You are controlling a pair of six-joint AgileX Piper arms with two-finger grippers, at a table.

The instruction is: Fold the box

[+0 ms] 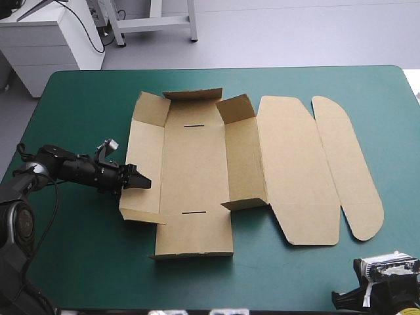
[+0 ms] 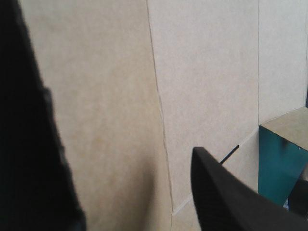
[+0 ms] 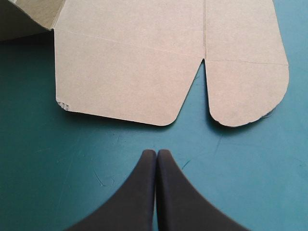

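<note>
The brown box [image 1: 195, 172] lies open in the middle of the teal-green cover. Its left wall [image 1: 144, 157], right wall [image 1: 244, 157] and far end flap stand partly raised. The lid [image 1: 295, 170] and its rounded tuck flap [image 1: 348, 164] lie flat to the right. My left gripper [image 1: 140, 180] is low at the outer side of the left wall, near its front end. In the left wrist view its black fingers [image 2: 226, 197] stand apart, open, with brown board [image 2: 120, 96] filling the space ahead. My right gripper [image 3: 156, 154] is shut and empty over bare cover, just short of the lid's near edge [image 3: 125, 77].
The right arm [image 1: 377, 285] sits at the table's front right corner. Bare teal-green cover [image 1: 79, 111] surrounds the box on all sides, with the widest strips at the left and along the front edge.
</note>
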